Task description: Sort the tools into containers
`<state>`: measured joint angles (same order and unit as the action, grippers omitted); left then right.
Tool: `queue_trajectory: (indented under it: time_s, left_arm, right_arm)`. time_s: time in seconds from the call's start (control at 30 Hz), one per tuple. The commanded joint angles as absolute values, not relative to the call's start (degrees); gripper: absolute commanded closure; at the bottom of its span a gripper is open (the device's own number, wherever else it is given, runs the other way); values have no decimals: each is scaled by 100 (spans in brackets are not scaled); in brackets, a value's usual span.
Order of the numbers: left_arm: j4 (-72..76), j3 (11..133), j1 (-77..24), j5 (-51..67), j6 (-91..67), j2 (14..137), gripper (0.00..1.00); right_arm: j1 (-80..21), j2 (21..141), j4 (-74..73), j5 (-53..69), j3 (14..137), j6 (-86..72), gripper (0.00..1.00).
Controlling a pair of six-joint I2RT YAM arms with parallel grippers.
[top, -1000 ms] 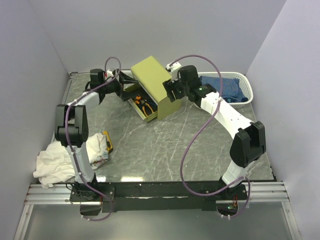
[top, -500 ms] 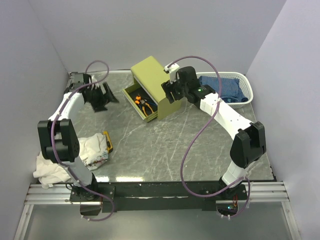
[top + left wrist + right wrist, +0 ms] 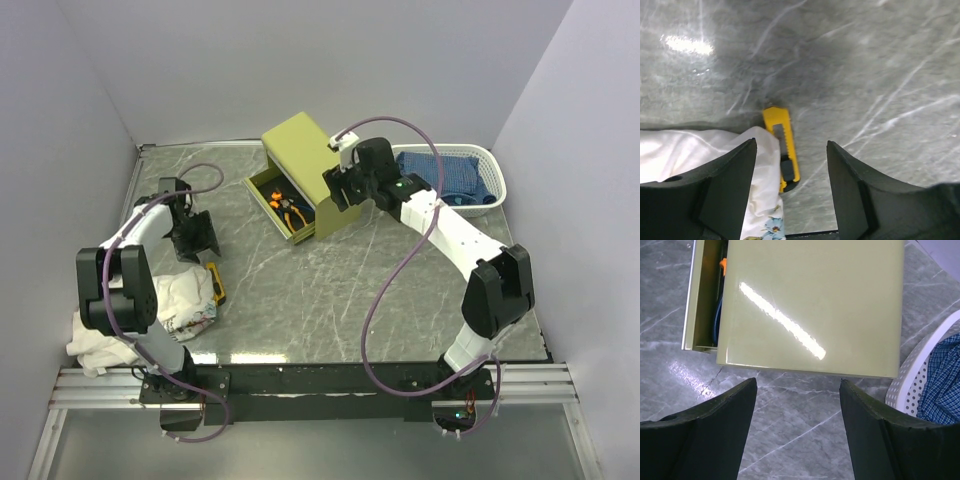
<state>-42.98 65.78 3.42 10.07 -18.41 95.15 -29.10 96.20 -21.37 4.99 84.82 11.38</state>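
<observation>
The olive cabinet [image 3: 303,160] stands at the back middle with one drawer [image 3: 262,203] pulled out; orange-handled pliers [image 3: 291,208] lie inside. It fills the top of the right wrist view [image 3: 810,300], the drawer [image 3: 702,295] at left. A yellow utility knife [image 3: 215,281] lies by a white cloth [image 3: 185,300], also in the left wrist view [image 3: 783,146]. My left gripper [image 3: 198,240] is open and empty above the knife [image 3: 790,172]. My right gripper [image 3: 340,190] is open and empty, hovering at the cabinet's near right side [image 3: 796,410].
A white perforated basket [image 3: 495,172] with blue checked cloth [image 3: 447,175] stands at the back right, its rim in the right wrist view [image 3: 920,375]. The white floral cloth [image 3: 695,155] partly covers the knife's left side. Walls close in on both sides.
My left arm has swung away from the drawer, leftwards and towards the near side, and now hangs over the yellow knife. The right arm has barely moved.
</observation>
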Motion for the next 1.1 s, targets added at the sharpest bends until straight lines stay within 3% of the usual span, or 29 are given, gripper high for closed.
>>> queue_trajectory:
  time_s: [0.0,0.43,0.83,1.0,1.07]
  left_arm:
    - [-4281,6399,334,616,-1679,9378,37]
    - [-4069,6767,167,747,-1415,10256,44]
    - [-4052,7566,-307,1186,-1257,10924,73]
    - [-4078,8085,-308,1151,-1257,11241,78]
    - [-4069,8156,-316,1116,-1300,11241,75]
  right_arm:
    - [-2909,9176,-1872,562,8350,1055,25]
    - [-2778,9079,-1863,598,8209,1037,25]
    - [-2689,9149,-1846,571,8218,1046,25]
    - [-2681,9220,-1855,545,8314,1072,25]
    - [-2681,9220,-1837,527,8323,1090,25]
